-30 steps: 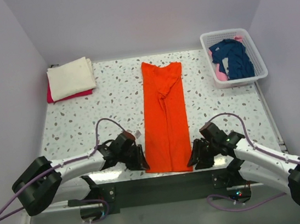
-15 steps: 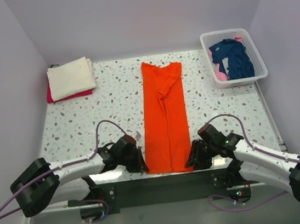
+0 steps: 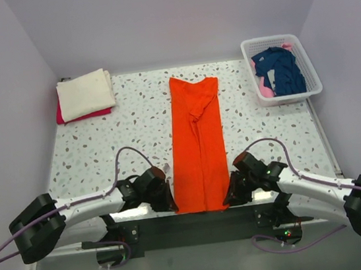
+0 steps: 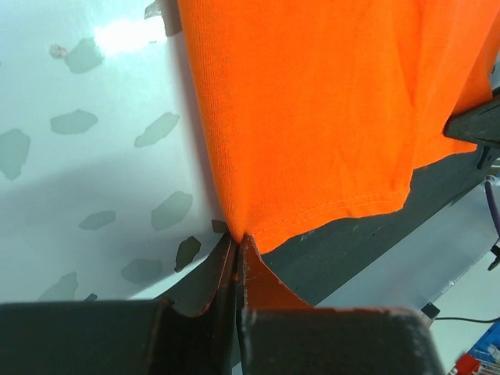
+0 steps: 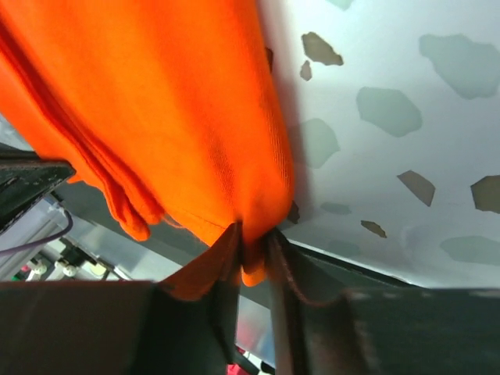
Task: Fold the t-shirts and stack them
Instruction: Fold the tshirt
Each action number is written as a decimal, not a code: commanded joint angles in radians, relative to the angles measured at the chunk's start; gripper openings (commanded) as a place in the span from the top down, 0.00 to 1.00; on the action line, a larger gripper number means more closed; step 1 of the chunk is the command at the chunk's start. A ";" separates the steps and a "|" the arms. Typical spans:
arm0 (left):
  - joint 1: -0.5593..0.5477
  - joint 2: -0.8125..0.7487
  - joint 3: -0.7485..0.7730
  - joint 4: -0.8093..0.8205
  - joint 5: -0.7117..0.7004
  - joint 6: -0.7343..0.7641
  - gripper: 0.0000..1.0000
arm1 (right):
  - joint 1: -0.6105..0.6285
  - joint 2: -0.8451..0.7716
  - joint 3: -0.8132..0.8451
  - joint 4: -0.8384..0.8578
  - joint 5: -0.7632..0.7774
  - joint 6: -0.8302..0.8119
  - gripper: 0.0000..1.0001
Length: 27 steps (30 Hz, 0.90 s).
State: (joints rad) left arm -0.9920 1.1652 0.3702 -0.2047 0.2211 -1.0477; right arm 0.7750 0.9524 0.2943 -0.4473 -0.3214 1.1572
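Observation:
The bright orange t-shirt (image 3: 198, 139), folded into a long narrow strip, lies down the middle of the table, its hem over the near edge. My left gripper (image 3: 169, 202) is shut on the hem's left corner; the left wrist view shows the cloth (image 4: 312, 117) pinched at my gripper (image 4: 237, 238). My right gripper (image 3: 229, 195) is shut on the hem's right corner; the right wrist view shows the cloth (image 5: 172, 109) bunched in my gripper (image 5: 254, 242). A folded cream t-shirt (image 3: 84, 93) lies on a red one (image 3: 85, 115) at the back left. A navy t-shirt (image 3: 280, 68) lies in the basket.
The white lattice basket (image 3: 283, 97) stands at the back right and also holds some pink cloth (image 3: 265, 88). The speckled table (image 3: 109, 151) ends at a dark front rail (image 3: 199, 224) between the arm bases.
Both grippers have slid a little toward the near edge and closer to the hem corners. The strip's near end has been drawn slightly toward me.

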 commanded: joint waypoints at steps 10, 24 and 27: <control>-0.068 -0.071 0.058 -0.163 -0.045 -0.049 1.00 | 0.021 -0.023 0.049 -0.171 0.090 -0.071 1.00; -0.030 0.050 0.282 -0.208 -0.138 0.072 1.00 | 0.036 0.124 0.316 -0.183 0.200 -0.211 1.00; 0.012 0.108 0.344 -0.200 -0.149 0.132 1.00 | 0.036 0.201 0.384 -0.139 0.255 -0.243 1.00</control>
State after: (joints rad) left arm -1.0145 1.2366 0.6373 -0.4084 0.1131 -1.0019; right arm 0.8059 1.0950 0.6044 -0.6468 -0.1524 0.9741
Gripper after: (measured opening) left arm 0.044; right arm 0.015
